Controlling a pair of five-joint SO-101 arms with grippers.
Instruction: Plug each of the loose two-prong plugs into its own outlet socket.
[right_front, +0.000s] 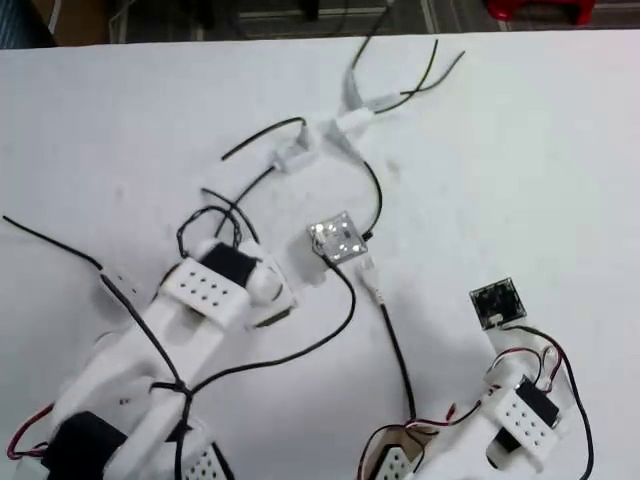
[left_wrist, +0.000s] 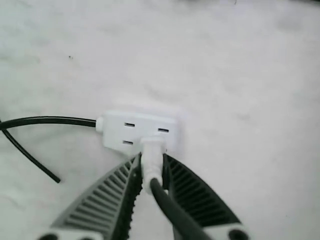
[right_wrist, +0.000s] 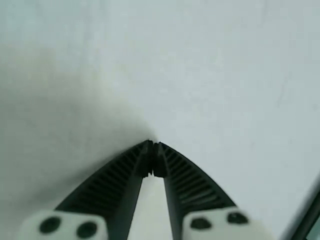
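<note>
A white outlet block (left_wrist: 135, 127) with slot pairs lies on the white table, a black cord leaving one end. My left gripper (left_wrist: 151, 160) is shut on a white two-prong plug (left_wrist: 152, 150), whose black cord runs back between the fingers. The plug's nose rests against the block's face at one socket, and its prongs are hidden. In the high view the left arm (right_front: 205, 290) stands beside the outlet block (right_front: 335, 240). A second white plug (right_front: 372, 283) lies loose near the middle of the table. My right gripper (right_wrist: 151, 150) is shut on nothing over bare table.
Two more white connectors (right_front: 295, 155) (right_front: 352, 120) with black cords lie at the back middle. Black cords loop across the table's centre and over the left arm. The right arm (right_front: 515, 410) sits at the front right. The table's far edge (right_front: 320, 38) runs along the back.
</note>
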